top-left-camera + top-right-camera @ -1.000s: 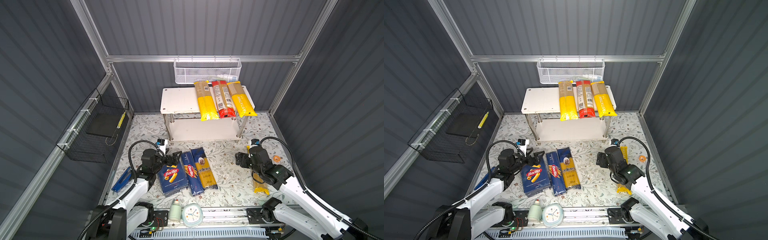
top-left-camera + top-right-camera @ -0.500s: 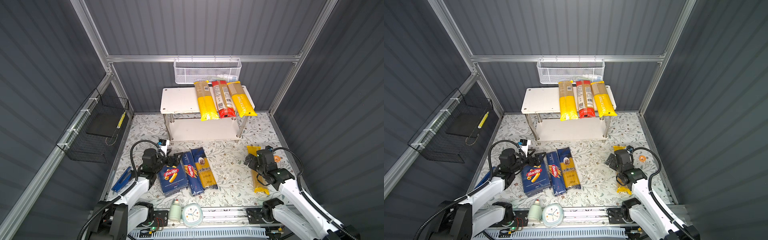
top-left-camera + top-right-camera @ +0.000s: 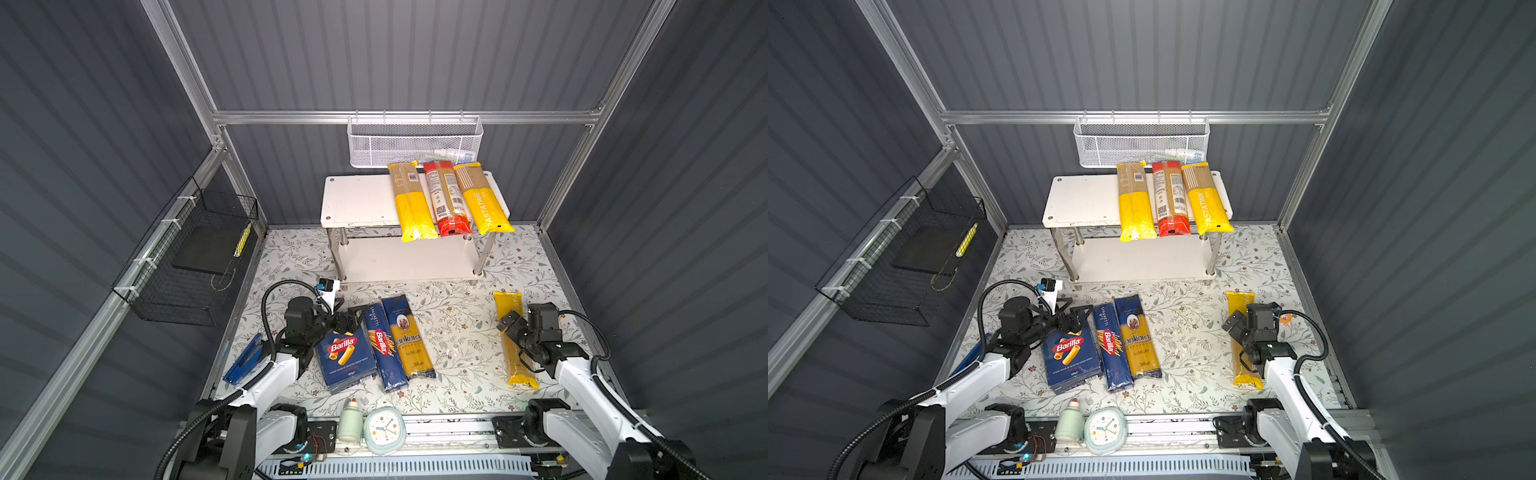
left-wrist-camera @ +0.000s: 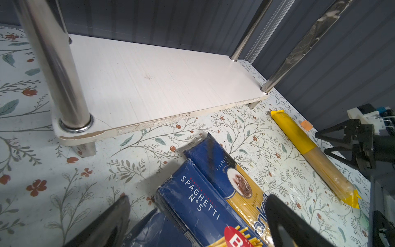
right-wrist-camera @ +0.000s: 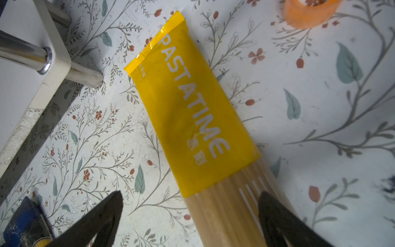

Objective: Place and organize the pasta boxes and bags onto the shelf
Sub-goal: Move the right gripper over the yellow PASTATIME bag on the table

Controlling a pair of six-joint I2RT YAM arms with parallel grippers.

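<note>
While hovering right hand [image 5: 189, 194] wide apart over yellow bag [image 5: 192, 107] — next: lower, clamp mid-bag, lift to shelf [image 3: 357, 199].

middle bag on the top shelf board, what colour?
The middle bag is red with a white label; clearest in a top view.

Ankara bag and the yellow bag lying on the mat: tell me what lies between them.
Nothing: between the ankara bag and the yellow bag only bare floral mat shows, in both top views.
</note>
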